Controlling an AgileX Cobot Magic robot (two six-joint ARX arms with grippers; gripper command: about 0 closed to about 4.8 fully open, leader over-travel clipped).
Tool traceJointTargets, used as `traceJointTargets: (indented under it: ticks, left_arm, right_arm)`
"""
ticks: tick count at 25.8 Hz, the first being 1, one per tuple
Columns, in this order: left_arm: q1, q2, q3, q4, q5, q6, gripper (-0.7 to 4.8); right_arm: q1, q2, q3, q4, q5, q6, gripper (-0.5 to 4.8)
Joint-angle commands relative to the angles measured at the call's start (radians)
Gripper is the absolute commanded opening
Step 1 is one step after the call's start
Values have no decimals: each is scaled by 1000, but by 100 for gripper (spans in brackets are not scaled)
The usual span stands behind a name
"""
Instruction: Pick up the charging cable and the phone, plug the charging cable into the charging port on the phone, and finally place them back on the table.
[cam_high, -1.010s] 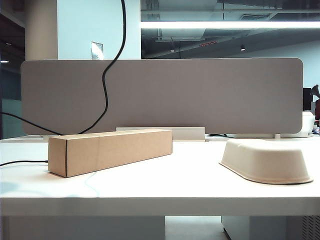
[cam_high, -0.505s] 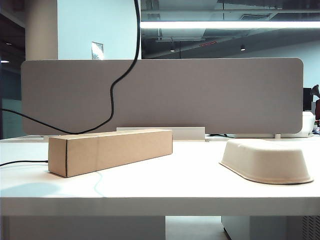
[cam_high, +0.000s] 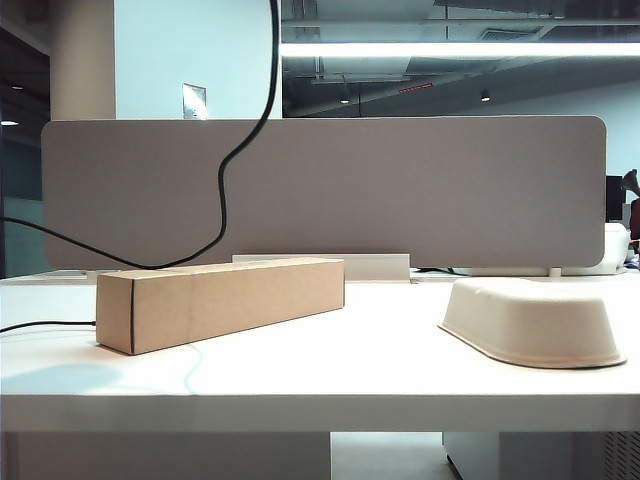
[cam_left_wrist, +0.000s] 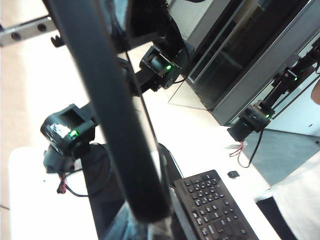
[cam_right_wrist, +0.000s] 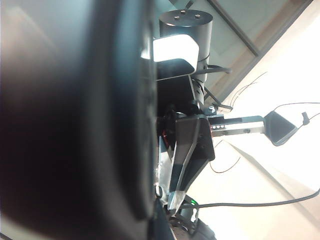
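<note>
The charging cable (cam_high: 221, 200) hangs from above the exterior view, curves down in front of the partition and passes behind the cardboard box. Neither gripper shows in that view. In the left wrist view the phone's edge, a thick, blurred dark bar (cam_left_wrist: 115, 125), runs down to my left gripper (cam_left_wrist: 150, 227), which is shut on the cable. In the right wrist view a broad, glossy dark slab, the phone (cam_right_wrist: 75, 125), fills half the picture, with my right gripper (cam_right_wrist: 150, 222) shut on it. The charging port and the cable's plug are hidden. The table (cam_high: 380, 370) lies below both.
A long cardboard box (cam_high: 220, 300) lies on the left of the table and a beige pulp bowl (cam_high: 535, 320) sits upside down on the right. A grey partition (cam_high: 420, 190) closes the back. A keyboard (cam_left_wrist: 215, 205) shows beyond the left gripper.
The hanging cable's upper part swung to the right and its bend reshaped, then held still. Its faint shadow on the table shifted. Box and bowl stayed put.
</note>
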Motion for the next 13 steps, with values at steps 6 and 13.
traceJointTargets:
  ticks: [6, 13]
  left_arm:
    - [-2, -5, 2, -59, 7, 11, -6]
    - [-2, 24, 2, -63, 0, 11, -6]
  right_arm:
    - [-2, 12, 10, 20, 39, -51, -8]
    - [-2, 11, 10, 26, 13, -49, -8]
